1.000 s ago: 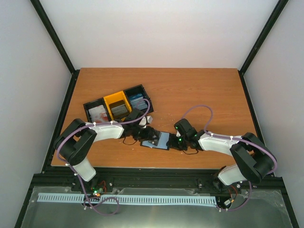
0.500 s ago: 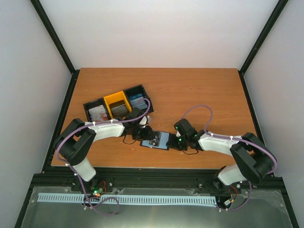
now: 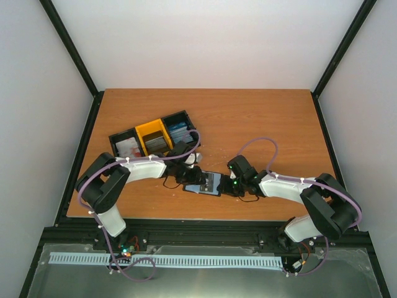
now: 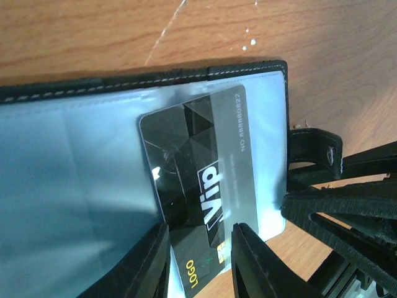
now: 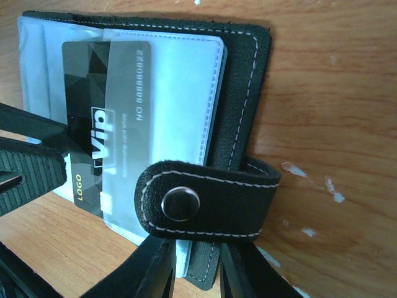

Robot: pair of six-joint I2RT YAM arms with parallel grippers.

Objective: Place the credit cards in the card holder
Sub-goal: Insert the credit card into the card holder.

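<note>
The dark grey plastic VIP card (image 4: 198,186) lies about half inside a clear plastic sleeve (image 5: 180,93) of the black stitched leather card holder (image 5: 242,93). Its logo end sticks out on the left arm's side. The card holder lies open on the brown wooden table (image 3: 260,118), near the front edge, between the two arms.

The left gripper (image 4: 200,239) has its fingers on either side of the card's protruding end with only a narrow gap. Whether they actually press on the card cannot be told. The right gripper (image 5: 197,248) is pinched on the card holder's outer edge, just below the snap tab (image 5: 205,198), which is folded over the sleeves.

Further back on the left stands a row of black and yellow plastic bins (image 3: 151,126) holding more cards.
</note>
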